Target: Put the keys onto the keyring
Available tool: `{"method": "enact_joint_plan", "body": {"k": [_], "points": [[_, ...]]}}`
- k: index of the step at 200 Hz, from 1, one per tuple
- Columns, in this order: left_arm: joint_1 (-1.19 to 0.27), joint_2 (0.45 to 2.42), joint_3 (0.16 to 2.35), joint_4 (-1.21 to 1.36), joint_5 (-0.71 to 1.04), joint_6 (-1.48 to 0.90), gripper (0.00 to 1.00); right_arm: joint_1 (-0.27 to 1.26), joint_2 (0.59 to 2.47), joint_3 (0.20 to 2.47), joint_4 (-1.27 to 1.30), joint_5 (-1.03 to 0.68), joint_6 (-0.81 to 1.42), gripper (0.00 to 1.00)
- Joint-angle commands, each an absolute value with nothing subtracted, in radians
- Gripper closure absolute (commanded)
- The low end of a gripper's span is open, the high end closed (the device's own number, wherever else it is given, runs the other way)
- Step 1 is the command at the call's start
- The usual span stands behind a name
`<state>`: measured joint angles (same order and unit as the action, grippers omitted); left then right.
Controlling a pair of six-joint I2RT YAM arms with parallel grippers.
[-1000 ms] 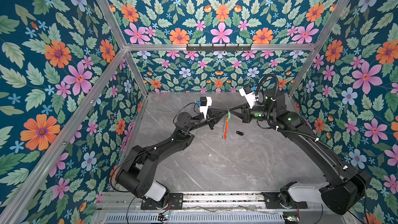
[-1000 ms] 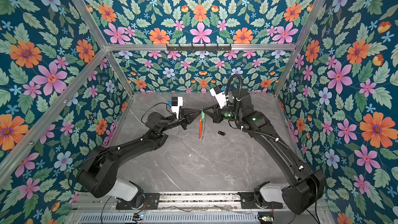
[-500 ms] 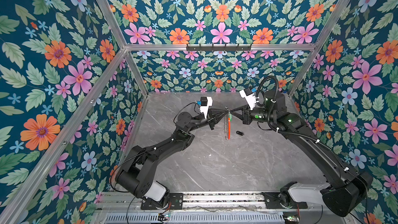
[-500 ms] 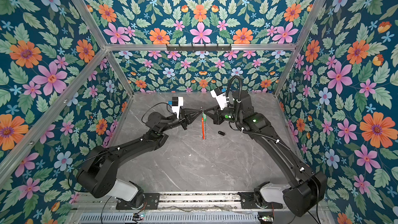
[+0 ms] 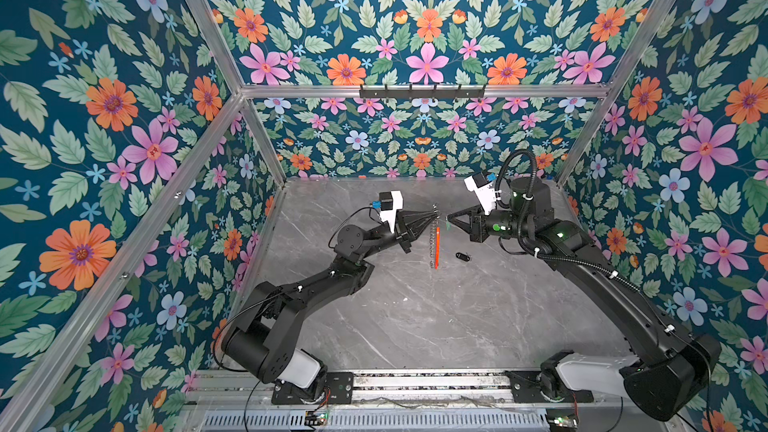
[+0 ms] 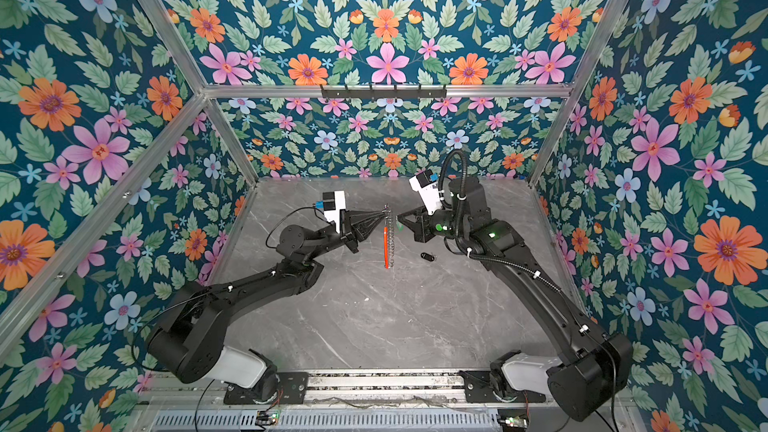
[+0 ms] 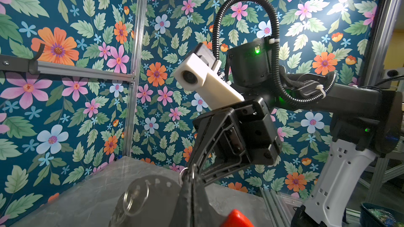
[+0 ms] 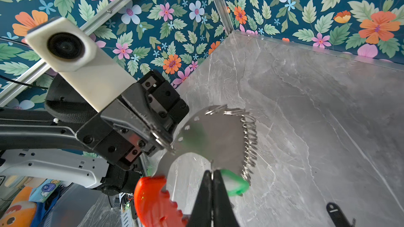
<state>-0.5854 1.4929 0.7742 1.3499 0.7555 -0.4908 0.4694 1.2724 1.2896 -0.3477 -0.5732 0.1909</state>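
The keyring (image 5: 435, 243) (image 6: 386, 243), a grey hoop with a red-orange arc, hangs edge-on above the table in both top views. My left gripper (image 5: 435, 214) (image 7: 192, 180) is shut on its rim among the split rings. The grey plate (image 7: 153, 197) and red arc (image 7: 237, 218) lie close under that wrist camera. From the other side, my right gripper (image 5: 448, 218) (image 8: 212, 172) is shut on the thin ring of the green-tagged key (image 8: 235, 185), held just clear of the hoop (image 8: 218, 136). The black-fob key (image 5: 462, 257) (image 8: 336, 215) lies on the table.
The grey marble table (image 5: 415, 317) is enclosed by floral walls and aluminium frame posts. A black hook rail (image 5: 422, 91) runs along the back wall. Both arm bases stand on the front rail (image 5: 428, 384).
The keyring has swung slightly and now hangs straighter. My right gripper with the green-tagged key has drawn back a little from it. Both grips are unchanged.
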Motion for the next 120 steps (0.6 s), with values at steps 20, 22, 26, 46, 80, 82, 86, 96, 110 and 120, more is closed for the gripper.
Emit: {"method": "enact_joint_plan", "body": {"k": [20, 22, 26, 46, 80, 82, 86, 96, 110, 120], "points": [[-0.584, 1.508, 0.778, 1.522, 0.725, -0.53, 1.0, 0.469, 1.267, 1.294, -0.352, -0.609, 0.192, 1.0], [-0.584, 1.509, 0.777, 1.528, 0.722, -0.534, 1.0, 0.469, 1.267, 1.293, -0.351, -0.613, 0.194, 1.0], [-0.584, 1.513, 0.778, 1.539, 0.72, -0.541, 1.0, 0.469, 1.267, 1.294, -0.349, -0.62, 0.197, 1.0], [-0.584, 1.526, 0.783, 1.565, 0.718, -0.563, 1.0, 0.469, 1.256, 1.298, -0.342, -0.635, 0.21, 1.0], [-0.584, 1.541, 0.79, 1.539, 0.723, -0.565, 1.0, 0.469, 1.248, 1.317, -0.344, -0.642, 0.204, 1.0], [-0.584, 1.542, 0.79, 1.538, 0.724, -0.565, 1.0, 0.469, 1.247, 1.319, -0.344, -0.644, 0.205, 1.0], [-0.584, 1.543, 0.791, 1.534, 0.724, -0.566, 1.0, 0.469, 1.248, 1.322, -0.342, -0.648, 0.205, 1.0], [-0.584, 1.55, 0.793, 1.529, 0.725, -0.568, 1.0, 0.469, 1.249, 1.327, -0.337, -0.655, 0.203, 1.0], [-0.587, 1.555, 0.793, 1.527, 0.726, -0.567, 1.0, 0.469, 1.253, 1.334, -0.323, -0.68, 0.206, 1.0], [-0.589, 1.56, 0.795, 1.525, 0.726, -0.566, 1.0, 0.47, 1.256, 1.34, -0.315, -0.696, 0.207, 1.0]]}}
